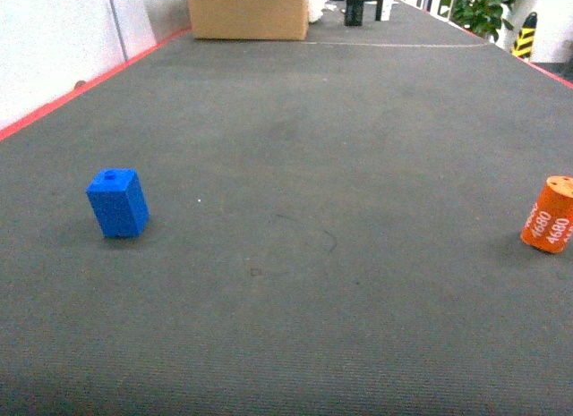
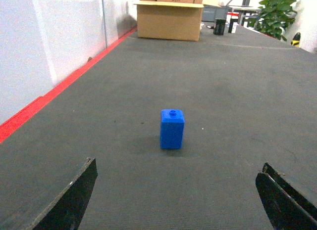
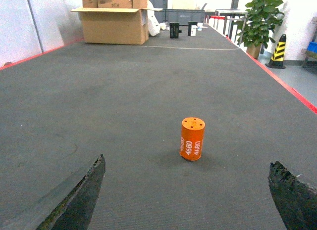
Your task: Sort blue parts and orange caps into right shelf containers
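Head view shows you the blue part (image 1: 117,203) standing at left on the dark floor (image 1: 295,210) and the orange cap (image 1: 548,215) far right. Both pincers, left pincer (image 2: 176,198) and right pincer (image 3: 188,193), are spread and hold nothing.

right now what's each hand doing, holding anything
Left hand: open, empty, the blue part standing ahead of it.
Right hand: open, empty, the orange cap standing ahead of it.

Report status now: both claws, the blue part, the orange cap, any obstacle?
Left claw open, right claw open, both empty. Blue part ahead of left, orange cap ahead of right, both upright. Nothing between.
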Controlling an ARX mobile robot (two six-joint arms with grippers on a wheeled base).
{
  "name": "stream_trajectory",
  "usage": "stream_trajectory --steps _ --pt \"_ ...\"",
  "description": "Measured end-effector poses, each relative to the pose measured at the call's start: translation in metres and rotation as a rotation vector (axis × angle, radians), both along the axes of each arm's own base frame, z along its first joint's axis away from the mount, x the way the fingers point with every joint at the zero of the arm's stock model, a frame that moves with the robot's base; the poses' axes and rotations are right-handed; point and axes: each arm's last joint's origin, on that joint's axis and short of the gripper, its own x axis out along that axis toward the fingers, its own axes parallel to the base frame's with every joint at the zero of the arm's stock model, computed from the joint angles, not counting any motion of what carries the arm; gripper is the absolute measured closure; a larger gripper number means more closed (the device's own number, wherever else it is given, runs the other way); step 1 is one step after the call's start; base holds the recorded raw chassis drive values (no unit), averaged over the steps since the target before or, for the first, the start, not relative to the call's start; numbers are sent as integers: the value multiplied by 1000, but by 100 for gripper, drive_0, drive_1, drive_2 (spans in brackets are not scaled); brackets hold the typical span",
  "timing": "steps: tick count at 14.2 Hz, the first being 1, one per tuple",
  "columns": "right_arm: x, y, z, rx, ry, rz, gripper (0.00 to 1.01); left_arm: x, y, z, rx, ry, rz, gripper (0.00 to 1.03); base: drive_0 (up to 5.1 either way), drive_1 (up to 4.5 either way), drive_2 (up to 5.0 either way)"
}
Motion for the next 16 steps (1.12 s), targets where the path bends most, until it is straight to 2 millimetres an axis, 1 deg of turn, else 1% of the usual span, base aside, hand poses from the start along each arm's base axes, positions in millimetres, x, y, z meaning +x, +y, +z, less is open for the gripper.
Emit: stream_trajectory --steps 16 --pt "0 0 0 0 -3 0 3 0 0 0 1 -5 -2 5 0 0 0"
